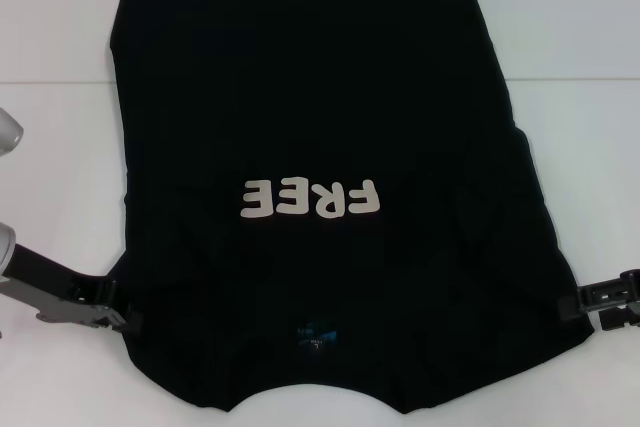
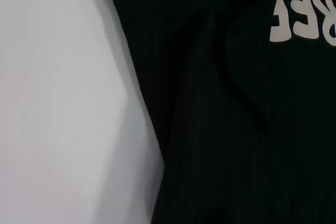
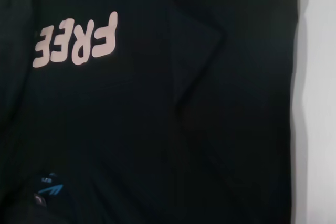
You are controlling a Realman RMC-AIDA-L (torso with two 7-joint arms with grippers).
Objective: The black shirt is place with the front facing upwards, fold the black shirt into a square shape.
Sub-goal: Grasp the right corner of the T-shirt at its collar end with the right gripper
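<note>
The black cotton T-shirt has both sleeves folded inward, lengthwise fold pending; left gripper and right gripper touch its edges, jaw state indiscernible.

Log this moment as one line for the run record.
stage: sleeves folded in | black cloth T-shirt flat, lettering up, on white table | left gripper at left edge | right gripper at right edge

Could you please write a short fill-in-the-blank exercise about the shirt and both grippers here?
1. The cream lettering on the large black cloth T-shirt spells ____.
2. The small mark beside the collar is coloured ____.
3. The left gripper is at the shirt's left edge; the right gripper is at its ____ edge.
4. The shirt lies on a ____ table.

Missing words: FREE; blue; right; white
</note>
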